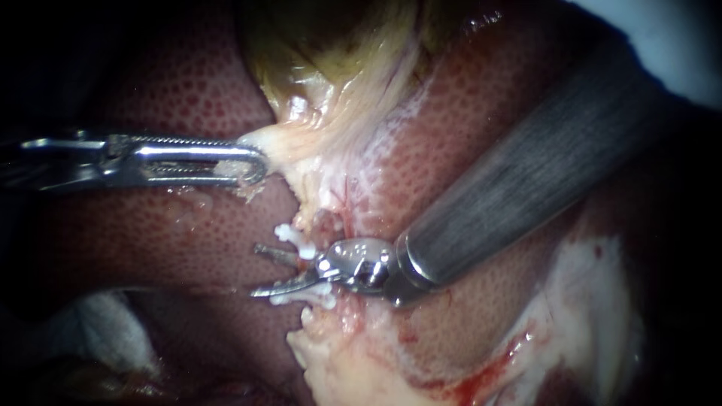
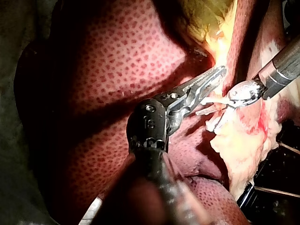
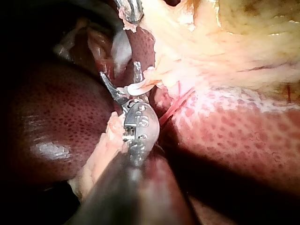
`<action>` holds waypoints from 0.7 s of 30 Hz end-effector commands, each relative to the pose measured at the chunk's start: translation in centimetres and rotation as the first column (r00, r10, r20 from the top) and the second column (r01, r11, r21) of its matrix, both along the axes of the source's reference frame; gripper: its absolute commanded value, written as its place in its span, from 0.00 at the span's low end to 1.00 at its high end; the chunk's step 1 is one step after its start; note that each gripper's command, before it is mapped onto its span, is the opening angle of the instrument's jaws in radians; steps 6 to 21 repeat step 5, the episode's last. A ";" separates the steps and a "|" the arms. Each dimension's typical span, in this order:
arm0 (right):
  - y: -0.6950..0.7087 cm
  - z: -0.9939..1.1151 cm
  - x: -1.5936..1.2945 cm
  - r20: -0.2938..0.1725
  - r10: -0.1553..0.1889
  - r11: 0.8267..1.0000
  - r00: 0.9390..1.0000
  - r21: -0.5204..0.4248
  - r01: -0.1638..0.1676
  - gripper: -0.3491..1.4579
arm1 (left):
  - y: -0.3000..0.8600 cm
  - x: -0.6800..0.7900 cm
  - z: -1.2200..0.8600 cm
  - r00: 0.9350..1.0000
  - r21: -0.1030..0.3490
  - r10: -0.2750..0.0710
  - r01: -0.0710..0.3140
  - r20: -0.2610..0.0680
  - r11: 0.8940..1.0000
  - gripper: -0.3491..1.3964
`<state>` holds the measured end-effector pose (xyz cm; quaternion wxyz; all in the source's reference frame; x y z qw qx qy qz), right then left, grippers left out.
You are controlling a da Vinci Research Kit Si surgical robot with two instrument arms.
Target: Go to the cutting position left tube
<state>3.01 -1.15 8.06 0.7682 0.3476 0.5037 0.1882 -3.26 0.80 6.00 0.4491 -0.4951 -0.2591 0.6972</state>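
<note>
Two instruments in play. The left steel instrument (image 1: 254,164) is clamped on the pale edge of the yellow-green gallbladder (image 1: 331,53), above the speckled dark-red liver (image 1: 188,233). The right steel instrument (image 1: 257,271) gapes open beside the thin pink tube (image 1: 326,224), one blade by each of two white clips (image 1: 295,239). Ragged pale tissue (image 1: 338,361) crowds in below.

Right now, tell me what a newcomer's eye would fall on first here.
The right instrument, its broad shaft coming from upper right, holds open jaws among the white clips at centre. The left instrument grips the pale edge of the gallbladder, above spotted red liver.
</note>
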 end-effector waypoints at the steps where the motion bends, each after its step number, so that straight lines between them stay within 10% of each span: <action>1: 0.00 0.00 0.00 0.000 -0.001 1.000 1.000 0.000 0.001 0.82 | 0.00 0.00 0.00 1.000 0.000 0.000 0.000 0.000 1.000 0.00; 21: 0.01 0.01 -0.01 0.000 -0.001 1.000 1.000 0.000 0.001 0.82 | 0.00 0.00 0.00 1.000 0.000 0.000 0.000 0.000 1.000 0.00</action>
